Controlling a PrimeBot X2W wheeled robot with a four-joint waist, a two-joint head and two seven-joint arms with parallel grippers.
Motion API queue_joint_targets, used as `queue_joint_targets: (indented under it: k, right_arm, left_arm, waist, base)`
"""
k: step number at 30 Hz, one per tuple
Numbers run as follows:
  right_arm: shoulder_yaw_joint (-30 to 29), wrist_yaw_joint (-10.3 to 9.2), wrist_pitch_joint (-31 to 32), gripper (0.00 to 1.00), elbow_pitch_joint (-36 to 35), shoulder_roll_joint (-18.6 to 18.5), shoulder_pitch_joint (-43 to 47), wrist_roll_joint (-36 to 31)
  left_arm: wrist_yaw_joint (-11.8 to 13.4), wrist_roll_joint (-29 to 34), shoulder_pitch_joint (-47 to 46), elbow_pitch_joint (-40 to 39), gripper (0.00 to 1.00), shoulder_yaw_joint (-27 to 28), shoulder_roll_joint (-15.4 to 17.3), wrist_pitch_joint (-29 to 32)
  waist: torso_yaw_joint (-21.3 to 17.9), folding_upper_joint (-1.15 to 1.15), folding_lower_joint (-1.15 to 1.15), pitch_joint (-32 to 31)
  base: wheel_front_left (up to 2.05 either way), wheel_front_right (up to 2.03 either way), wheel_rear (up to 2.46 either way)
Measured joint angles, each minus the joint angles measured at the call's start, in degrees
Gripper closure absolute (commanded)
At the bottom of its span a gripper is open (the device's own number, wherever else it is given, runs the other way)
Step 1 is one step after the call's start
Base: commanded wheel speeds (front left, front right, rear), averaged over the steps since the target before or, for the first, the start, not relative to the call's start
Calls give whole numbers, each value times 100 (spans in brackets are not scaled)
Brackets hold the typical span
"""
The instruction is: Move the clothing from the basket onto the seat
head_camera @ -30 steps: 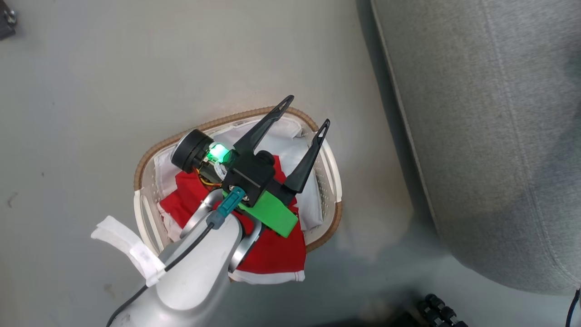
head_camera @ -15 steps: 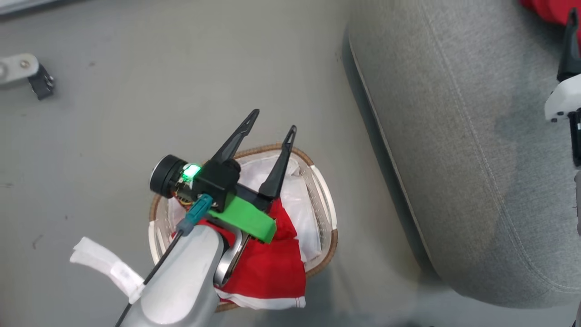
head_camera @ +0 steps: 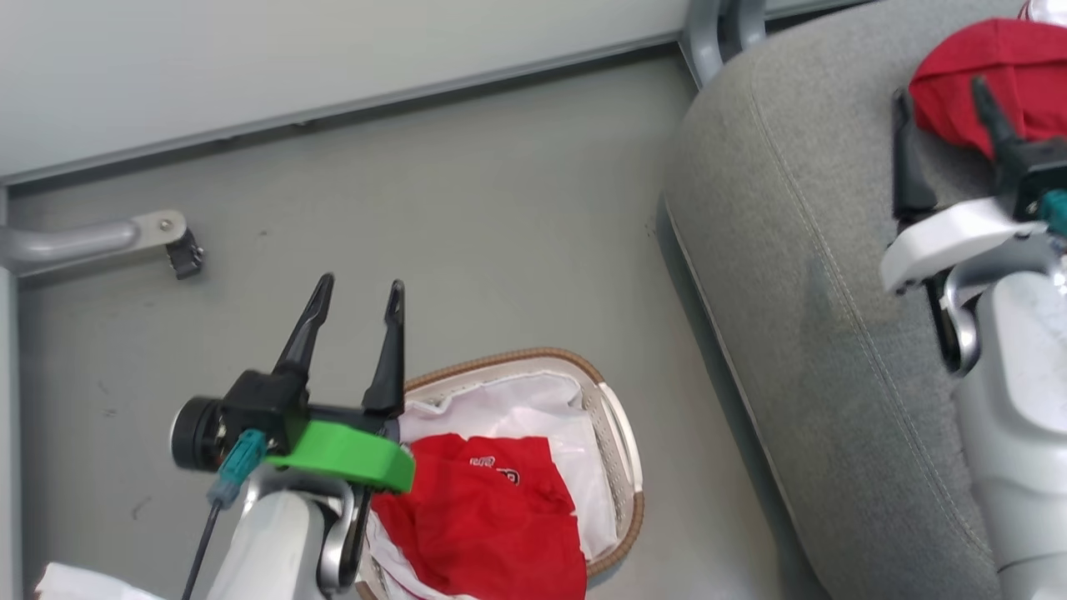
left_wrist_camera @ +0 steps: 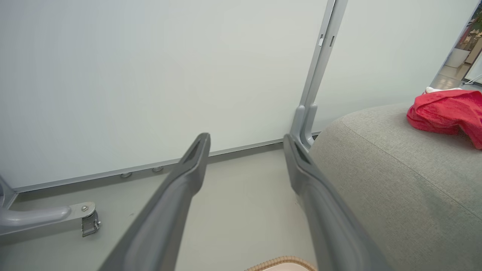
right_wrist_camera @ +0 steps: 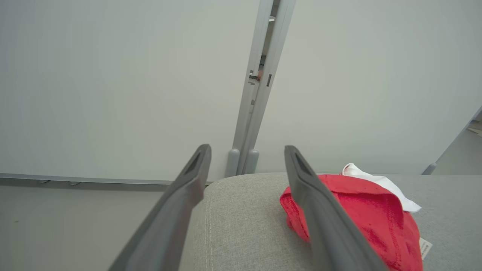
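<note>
In basket (head_camera: pixel 618 429), red garment (head_camera: pixel 492 525), long axis approx near-far

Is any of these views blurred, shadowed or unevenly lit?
Head view: even light, the right gripper blurred, a soft shadow on the floor along the seat. Left wrist view: the fingers go soft near the lens. Right wrist view: its fingers too; the garment is clear.

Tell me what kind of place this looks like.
Probably an indoor office or lab area staged as a living space: pale partition panels on a metal post, a grey floor, and a grey upholstered seat beside a laundry basket.
</note>
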Motion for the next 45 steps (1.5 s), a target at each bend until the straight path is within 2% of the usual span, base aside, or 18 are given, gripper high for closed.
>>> queue_joint_targets:
  k: [8,14,19,24,34,45]
  right_arm:
    - [322,0,-2,0,-324,567,737,163]
    - [550,0,-1,0,-593,761,1212,243]
    - [710,0,-2,0,-722,832,1641,229]
    - [907,0,-1,0,-843,834,2058,616]
    - [872,0,-1,0,-1168,828,2744,899]
    - [929,0,-1,0,-1196,829,2986,906]
  left_arm:
    - [30,59,628,-58,0,634,-103,1]
    - [54,31,1017,-98,0,892,-127,0]
    - [113,-96,1209,-135,0,918,-131,1]
    - [156,-193,1416,-164,0,895,-133,0]
    - [201,-247,1674,-120,0,818,-135,0]
    - [203,-248,1761,-15,0,820,-136,1]
  waist:
    - [350,0,0,-439]
    - [522,0,0,-665]
    - [571,0,0,-822]
    - [588,0,0,-963]
    - [630,0,0,-1167]
    - [648,0,0,-1335]
  base:
    - [0,0,0]
    - [0,0,0]
    - [0,0,0]
    - [0,0,0]
    - [0,0,0]
    - [0,0,0]
